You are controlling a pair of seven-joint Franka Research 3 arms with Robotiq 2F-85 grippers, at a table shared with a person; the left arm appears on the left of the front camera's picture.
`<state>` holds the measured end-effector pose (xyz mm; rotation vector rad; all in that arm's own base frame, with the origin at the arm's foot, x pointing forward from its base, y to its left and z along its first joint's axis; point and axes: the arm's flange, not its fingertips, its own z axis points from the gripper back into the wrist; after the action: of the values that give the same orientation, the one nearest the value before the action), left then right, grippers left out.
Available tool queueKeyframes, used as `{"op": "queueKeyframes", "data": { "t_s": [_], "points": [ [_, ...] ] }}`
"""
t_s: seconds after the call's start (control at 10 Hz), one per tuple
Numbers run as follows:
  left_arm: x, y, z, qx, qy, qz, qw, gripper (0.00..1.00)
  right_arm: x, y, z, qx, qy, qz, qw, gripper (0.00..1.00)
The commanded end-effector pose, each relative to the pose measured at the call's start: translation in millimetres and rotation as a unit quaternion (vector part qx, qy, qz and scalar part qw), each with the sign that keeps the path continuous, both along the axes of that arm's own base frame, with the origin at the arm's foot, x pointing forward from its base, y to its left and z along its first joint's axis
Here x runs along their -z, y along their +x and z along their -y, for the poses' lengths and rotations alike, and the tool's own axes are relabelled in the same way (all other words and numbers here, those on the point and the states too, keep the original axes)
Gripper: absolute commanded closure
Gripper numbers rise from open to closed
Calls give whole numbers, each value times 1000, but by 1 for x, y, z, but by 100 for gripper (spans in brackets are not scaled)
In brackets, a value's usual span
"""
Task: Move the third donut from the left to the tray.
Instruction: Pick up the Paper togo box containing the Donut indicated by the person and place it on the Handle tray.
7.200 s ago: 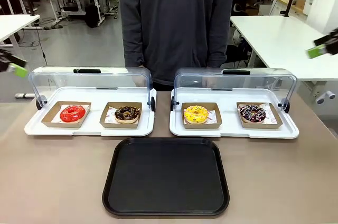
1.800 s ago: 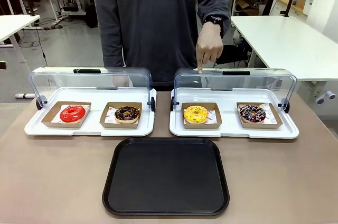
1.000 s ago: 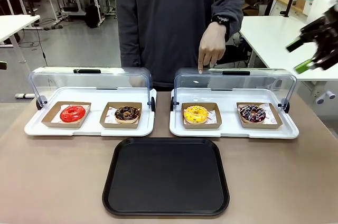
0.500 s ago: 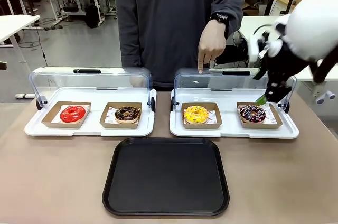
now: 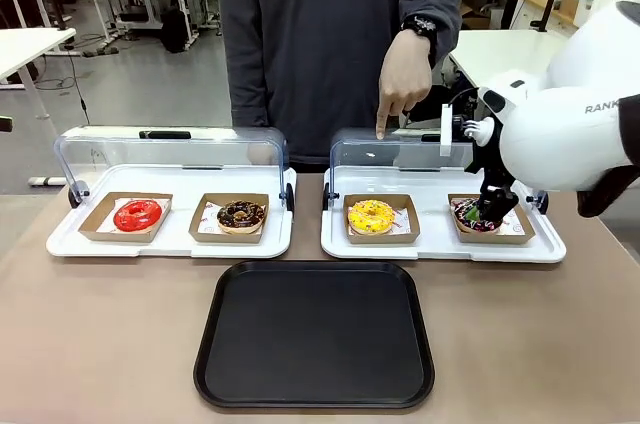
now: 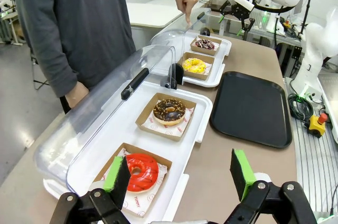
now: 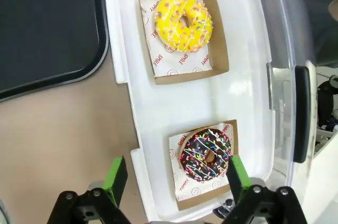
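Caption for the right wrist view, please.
Open right gripper above the sprinkled chocolate donut, yellow donut beyond in the same white tray.

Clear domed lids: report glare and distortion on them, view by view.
Front view: pale glare streaks run along the tops of the left lid and right lid, both otherwise clear. Left wrist view: left lid looks milky, bowed by the wide lens. Right wrist view: right lid streaked with reflections.

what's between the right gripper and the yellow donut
In the right wrist view, the chocolate sprinkle donut sits right at the open right gripper; beyond it, only bare white tray up to the yellow donut.
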<state>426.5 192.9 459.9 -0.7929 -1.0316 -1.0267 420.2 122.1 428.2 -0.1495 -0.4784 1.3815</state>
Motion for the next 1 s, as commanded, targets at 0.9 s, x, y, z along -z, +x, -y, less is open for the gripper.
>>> {"op": "queueKeyframes", "data": {
  "t_s": [0.9],
  "points": [
    [-1, -1, 1, 1, -3, 3, 1000, 0, 45, 40, -76, -70, -26, -62, 995, 0]
  ]
}}
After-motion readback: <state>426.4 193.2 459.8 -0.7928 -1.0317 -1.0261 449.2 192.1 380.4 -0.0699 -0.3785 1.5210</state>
